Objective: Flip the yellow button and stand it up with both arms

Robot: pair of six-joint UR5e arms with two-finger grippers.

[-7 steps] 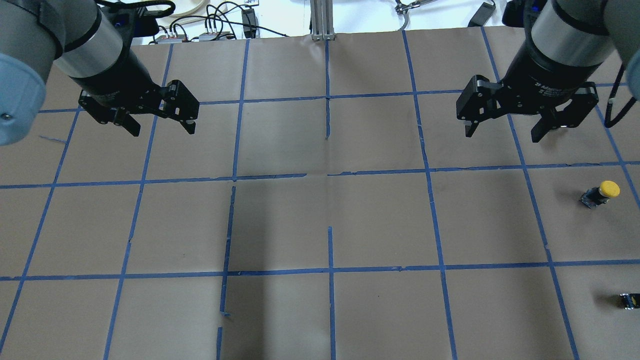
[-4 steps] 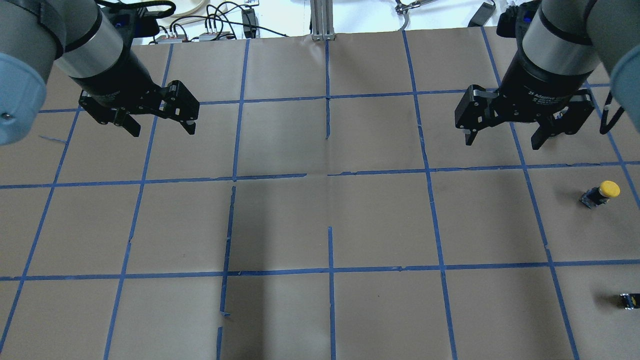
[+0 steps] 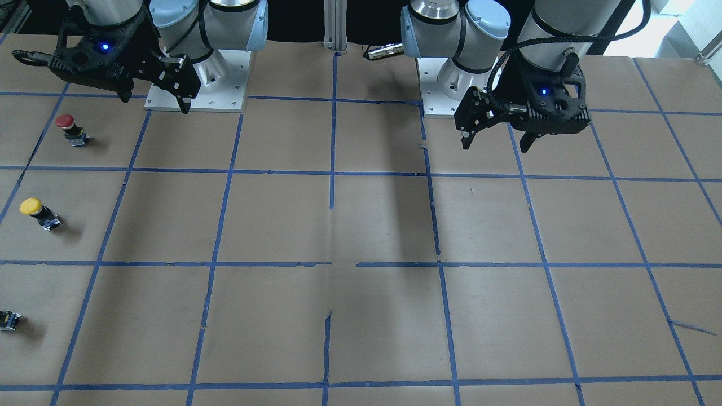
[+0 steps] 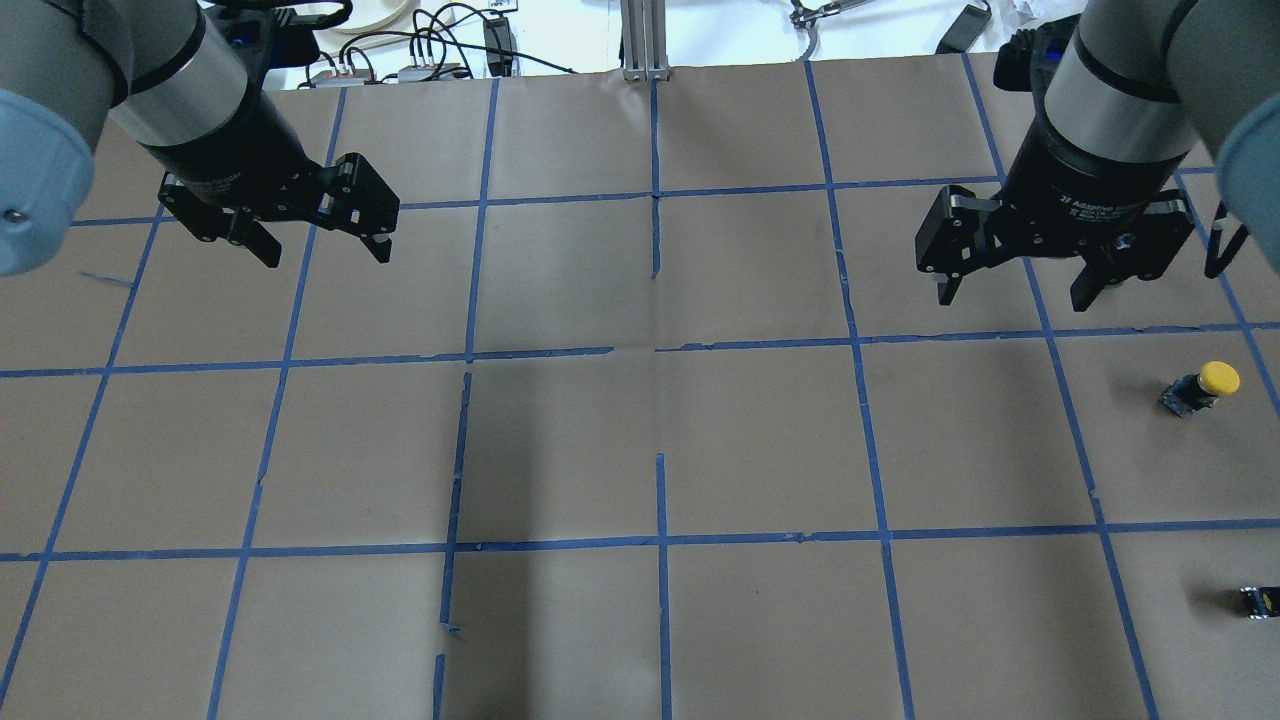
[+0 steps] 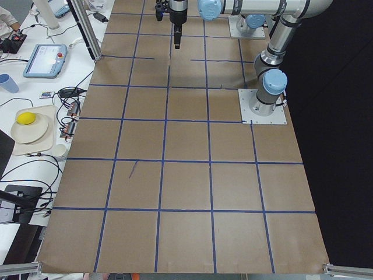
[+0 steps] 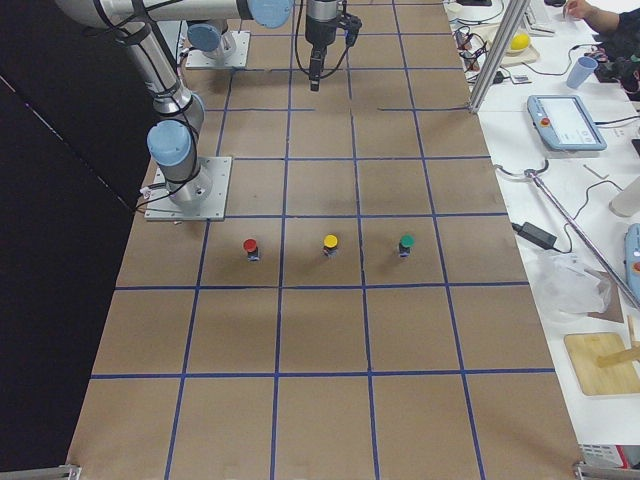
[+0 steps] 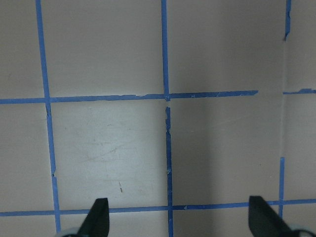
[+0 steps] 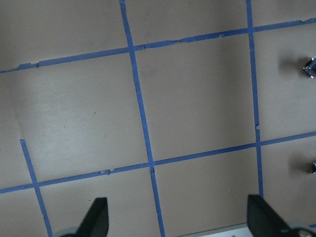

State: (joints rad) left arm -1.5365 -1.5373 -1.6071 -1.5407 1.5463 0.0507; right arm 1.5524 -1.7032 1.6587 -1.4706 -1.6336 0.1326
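The yellow button (image 4: 1205,385) stands cap up on the brown paper at the right side of the overhead view. It also shows at the left in the front view (image 3: 36,212) and in the exterior right view (image 6: 330,243). My right gripper (image 4: 1015,290) is open and empty. It hangs above the table, apart from the button and up-left of it in the overhead view; it also shows in the front view (image 3: 152,98). My left gripper (image 4: 325,255) is open and empty over the far left squares, seen too in the front view (image 3: 496,145).
A red-capped button (image 3: 67,127) stands in the same row as the yellow one, nearer the robot's base. A green-capped button (image 6: 405,243) stands on the yellow one's other side; only its dark body (image 4: 1260,600) shows in the overhead view. Blue tape marks a grid.
My right gripper has moved down the overhead view, closer to the yellow button's row, and stayed open. The left gripper has barely shifted. The button has not moved.
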